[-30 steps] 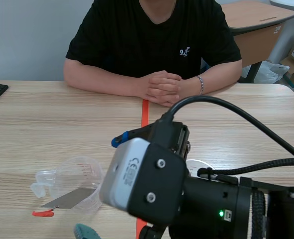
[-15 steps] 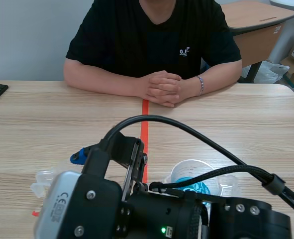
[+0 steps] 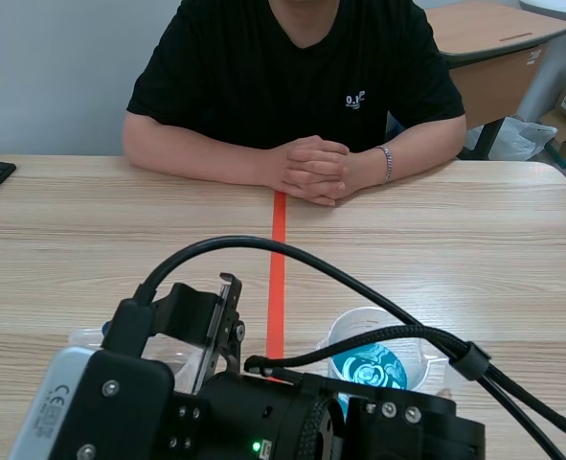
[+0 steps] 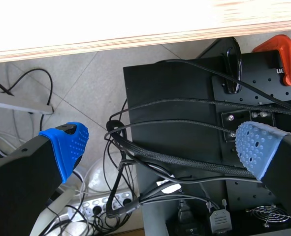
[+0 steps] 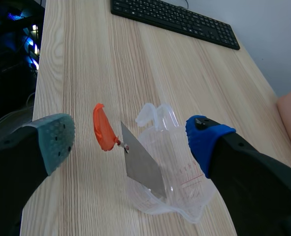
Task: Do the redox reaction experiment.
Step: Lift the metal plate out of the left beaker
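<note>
Blue-liquid beaker (image 3: 371, 369): scene view only. Orange clip (image 5: 103, 129): right wrist view only.

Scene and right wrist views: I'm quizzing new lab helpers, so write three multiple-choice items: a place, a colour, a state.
1. On which side of the tape line does the cup of blue liquid stand?
A) the robot's right
B) the robot's left
C) on the line

2. What colour is the handle of the metal blade?
A) green
B) orange
C) black

3. How is the right pincer?
A) shut on the blade
B) shut on the handle
C) open

Answers:
1 A: it stands right of the line.
2 B: the handle shows orange.
3 C: its fingers stand apart, nothing pressed between.
</note>
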{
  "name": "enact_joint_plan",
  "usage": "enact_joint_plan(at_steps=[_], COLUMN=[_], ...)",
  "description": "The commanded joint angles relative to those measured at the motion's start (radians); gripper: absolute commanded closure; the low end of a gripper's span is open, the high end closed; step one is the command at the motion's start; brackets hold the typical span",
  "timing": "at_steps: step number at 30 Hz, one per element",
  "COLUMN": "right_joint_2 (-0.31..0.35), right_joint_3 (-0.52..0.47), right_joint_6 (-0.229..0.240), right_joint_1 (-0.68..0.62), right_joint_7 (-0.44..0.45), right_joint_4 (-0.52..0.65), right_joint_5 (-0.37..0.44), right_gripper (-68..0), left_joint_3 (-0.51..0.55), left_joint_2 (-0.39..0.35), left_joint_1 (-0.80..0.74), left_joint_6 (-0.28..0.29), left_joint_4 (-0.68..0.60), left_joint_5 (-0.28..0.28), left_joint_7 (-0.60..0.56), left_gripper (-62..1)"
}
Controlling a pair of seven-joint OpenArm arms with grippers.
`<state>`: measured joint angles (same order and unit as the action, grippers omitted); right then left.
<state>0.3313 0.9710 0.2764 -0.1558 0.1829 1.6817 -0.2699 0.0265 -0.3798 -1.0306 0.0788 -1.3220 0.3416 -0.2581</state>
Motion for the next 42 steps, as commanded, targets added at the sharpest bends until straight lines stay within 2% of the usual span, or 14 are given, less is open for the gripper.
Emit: enact_joint_plan(at_steps=[1,10,15,18,28,35,39,42], right_joint_2=[-0.011,-0.021,-0.021,-0.021,-0.021,-0.021,-0.021,-0.021], right_joint_3=[-0.001,-0.001,-0.001,-0.001,-0.031,-0.091,-0.114,-0.121], right_joint_6=[-0.003,0.001,0.001,0.001,0.000,0.000,0.006,0.030], right_joint_1=[0.009,0.009,0.009,0.009,0.008,0.005,0.000,0.000], right_joint_7=[0.014,0.003,-0.002,-0.001,-0.002,-0.013,-0.054,-0.098], right_joint_4=[0.010,0.010,0.010,0.010,0.027,0.117,0.180,0.233], right_joint_5=[0.006,0.006,0.006,0.006,0.006,0.007,0.008,0.009], right_gripper=[-39.8,-16.8,-9.6,-2.4,-1.5,-1.5,-1.5,-1.5], left_joint_3=[0.006,0.006,0.006,0.006,0.006,0.006,0.006,0.006], left_joint_2=[0.000,0.000,0.000,0.000,0.000,0.000,0.000,0.000], left_joint_1=[-0.005,-0.005,-0.005,-0.005,-0.005,-0.005,-0.005,-0.005], left_joint_6=[0.002,0.002,0.002,0.002,0.002,0.002,0.002,0.002], left_joint_4=[-0.019,-0.019,-0.019,-0.019,-0.019,-0.019,-0.019,-0.019], left_joint_5=[0.002,0.002,0.002,0.002,0.002,0.002,0.002,0.002], left_joint_7=[-0.007,-0.006,-0.006,-0.007,-0.007,-0.002,0.016,0.016], left_gripper=[-62.3,-62.3,-62.3,-62.3,-62.3,-62.3,-62.3,-62.3])
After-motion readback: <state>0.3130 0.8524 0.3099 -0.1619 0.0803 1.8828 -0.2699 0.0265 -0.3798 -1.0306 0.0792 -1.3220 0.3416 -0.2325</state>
